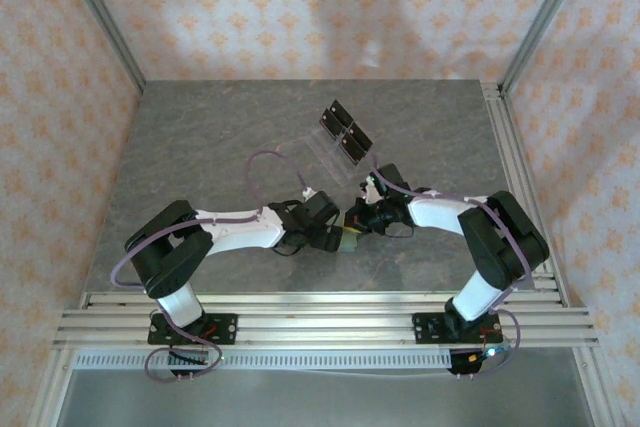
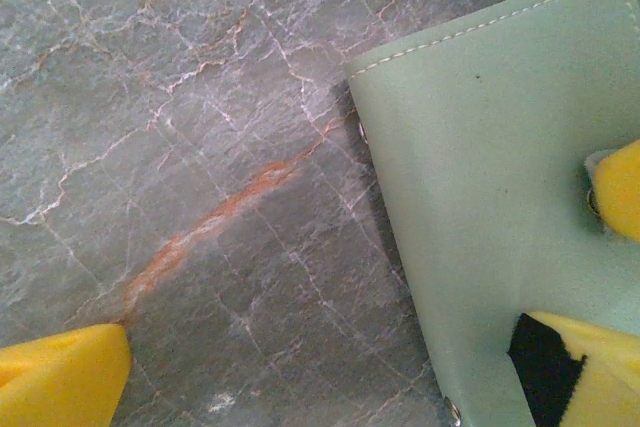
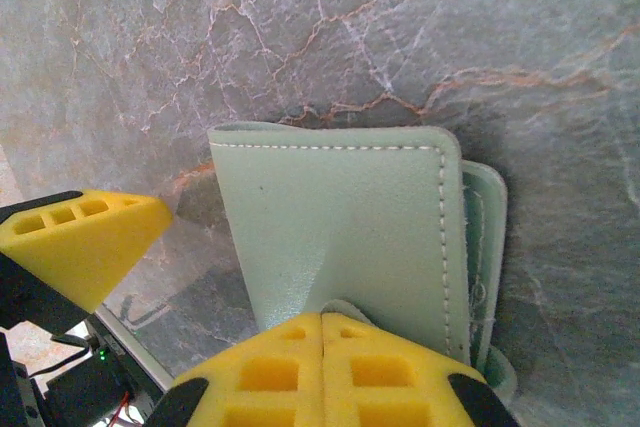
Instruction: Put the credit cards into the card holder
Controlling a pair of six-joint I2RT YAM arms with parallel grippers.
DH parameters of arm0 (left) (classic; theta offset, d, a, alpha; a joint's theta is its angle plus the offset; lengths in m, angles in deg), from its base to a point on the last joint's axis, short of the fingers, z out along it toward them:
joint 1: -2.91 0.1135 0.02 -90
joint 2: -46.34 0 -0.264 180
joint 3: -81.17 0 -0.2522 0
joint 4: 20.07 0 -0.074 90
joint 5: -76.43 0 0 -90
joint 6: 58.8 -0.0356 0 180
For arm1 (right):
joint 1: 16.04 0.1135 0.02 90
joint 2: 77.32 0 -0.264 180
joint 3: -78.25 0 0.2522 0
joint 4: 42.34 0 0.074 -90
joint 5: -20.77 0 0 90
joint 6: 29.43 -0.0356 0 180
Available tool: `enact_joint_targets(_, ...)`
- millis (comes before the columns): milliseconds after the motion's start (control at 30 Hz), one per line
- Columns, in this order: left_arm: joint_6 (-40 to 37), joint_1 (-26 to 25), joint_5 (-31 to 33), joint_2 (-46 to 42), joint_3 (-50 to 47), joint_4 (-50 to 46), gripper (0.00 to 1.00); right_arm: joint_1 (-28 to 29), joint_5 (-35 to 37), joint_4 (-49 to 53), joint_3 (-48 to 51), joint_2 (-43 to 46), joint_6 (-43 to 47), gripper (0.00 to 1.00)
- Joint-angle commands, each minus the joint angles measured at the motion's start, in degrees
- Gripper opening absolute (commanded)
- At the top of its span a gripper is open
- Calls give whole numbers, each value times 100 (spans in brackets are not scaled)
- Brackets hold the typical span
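The small sage-green folding wallet of soft, leather-like material [image 3: 340, 217] lies on the grey marbled table [image 1: 200, 147]. It is near the middle, a little toward the near side, between your two arms.

Your right gripper [image 3: 323, 332] is pressed together on the right-hand part of the wallet. A crease in the cover runs into the yellow fingers, so I judge that it pinches only the top cover. Your left gripper [image 2: 325, 352] is spread wide and holds nothing. One finger is over bare table, the other over the lower part of the wallet.

I think the wallet is light and limp. It will probably bend and slide on the smooth stone. Take it by the stitched border, where it looks stiffer, and press the lower layer down with the other gripper when the cover opens.

The two grippers are very close together over the wallet, so move one at a time. The clear stand with black rectangles [image 1: 345, 135] is just behind them. To the left and right there is open table. The aluminium rail [image 1: 320, 309] runs along the near edge.
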Motion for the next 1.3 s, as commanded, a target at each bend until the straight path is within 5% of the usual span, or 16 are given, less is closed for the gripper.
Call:
enact_joint_targets(0, -11, 37, 18, 134, -4, -105, 100, 3, 318, 283, 360, -198, -29, 0)
enact_joint_targets(633, 5, 36, 19, 117, 9, -117, 100, 3, 525, 456, 748, -126, 33, 1)
enact_joint_targets(800, 2, 38, 23, 82, 53, -159, 100, 3, 397, 468, 346, -17, -66, 13)
enact_joint_targets(1033, 16, 40, 143, -139, 110, -306, 100, 3, 134, 532, -532, 107, -249, 43)
enact_joint_targets(1267, -55, 71, 588, -672, 468, -757, 100, 6, 149, 711, -1345, 421, -324, 57)
